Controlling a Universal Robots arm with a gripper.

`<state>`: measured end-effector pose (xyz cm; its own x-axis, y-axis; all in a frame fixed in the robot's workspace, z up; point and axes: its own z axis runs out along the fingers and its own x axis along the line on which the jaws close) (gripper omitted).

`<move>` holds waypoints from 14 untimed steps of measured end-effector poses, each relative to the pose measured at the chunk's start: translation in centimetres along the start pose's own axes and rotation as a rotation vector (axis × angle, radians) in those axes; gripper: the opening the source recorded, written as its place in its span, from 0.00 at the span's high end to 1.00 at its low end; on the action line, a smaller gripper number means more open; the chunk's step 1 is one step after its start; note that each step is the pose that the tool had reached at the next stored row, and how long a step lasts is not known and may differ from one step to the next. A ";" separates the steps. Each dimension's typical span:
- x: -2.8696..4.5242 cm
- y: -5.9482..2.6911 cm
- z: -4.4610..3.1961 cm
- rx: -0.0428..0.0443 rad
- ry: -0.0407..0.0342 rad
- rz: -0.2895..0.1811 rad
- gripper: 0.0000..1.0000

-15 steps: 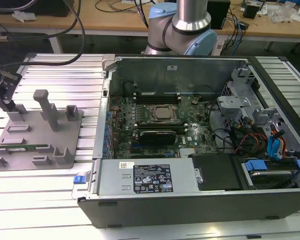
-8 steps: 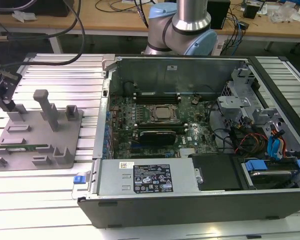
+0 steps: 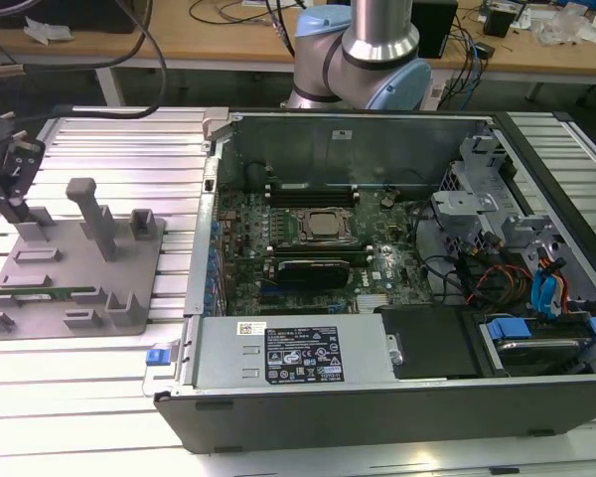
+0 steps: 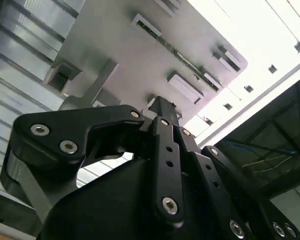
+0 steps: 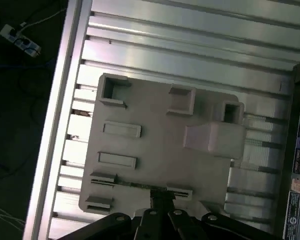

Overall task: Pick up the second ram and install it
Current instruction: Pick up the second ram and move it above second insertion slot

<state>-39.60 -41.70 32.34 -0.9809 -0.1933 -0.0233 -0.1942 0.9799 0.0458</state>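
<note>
**A:** Where is the pincer [image 3: 16, 211]?

**B:** It hangs above the grey holder tray [image 3: 79, 253], clear of it. Its fingertips are pressed together with nothing between them.

**A:** And the second ram [image 3: 50, 293]?

**B:** It stands on its long edge in the tray below the pincer, a thin green strip held in low grey brackets along one edge. Nothing touches it. In the first wrist view the closed tips sit toward the right end of that strip.

**A:** What else is close to the pincer?

**B:** Grey posts and empty pockets of the tray stand just beneath it. The tray rests on the ribbed aluminium table [image 3: 109, 139].

**A:** And the computer?

**B:** The computer case [image 3: 377, 417] lies on the same table with its side off, well apart from the pincer, beyond the tray. Its motherboard [image 3: 308, 263] faces up.
</note>
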 end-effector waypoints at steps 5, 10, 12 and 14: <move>0.00 -0.01 0.20 -0.0048 0.0096 -0.206 0.92; 0.01 -0.02 0.32 -0.0075 0.0149 -0.323 0.92; 0.01 -0.02 0.36 -0.0085 0.0169 -0.367 0.92; 0.01 -0.02 0.43 -0.0100 0.0198 -0.429 0.92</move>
<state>-39.60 -41.70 31.91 -0.8110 -0.5846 -0.0231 -0.5850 0.8097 0.0458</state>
